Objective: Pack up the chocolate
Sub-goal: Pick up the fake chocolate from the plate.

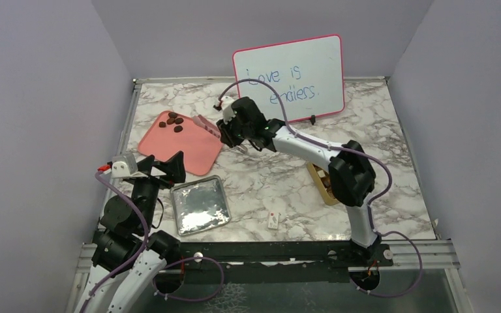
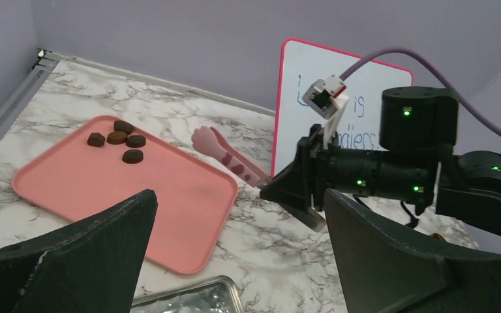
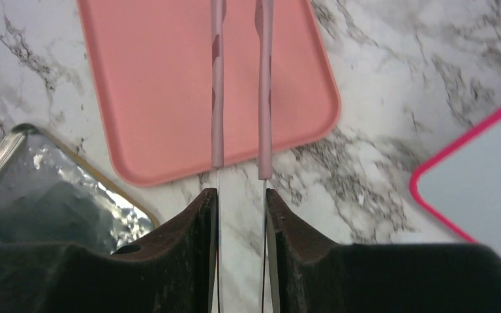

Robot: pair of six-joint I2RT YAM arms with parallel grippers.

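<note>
Marble table (image 1: pixel 267 179) bears pink tray (image 1: pixel 182 153), silver tin (image 1: pixel 199 205), whiteboard (image 1: pixel 290 78), white tag (image 1: pixel 273 220), perhaps gold box (image 1: pixel 319 184).

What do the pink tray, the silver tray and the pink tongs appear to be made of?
Pink tray: probably plastic or silicone; matte, even colour, rounded rim.
Silver tray: likely thin metal or foil; crinkled, mirror-like reflections.
Pink tongs: matte plastic or silicone arms; thin bare strips at the held end look metallic.
</note>
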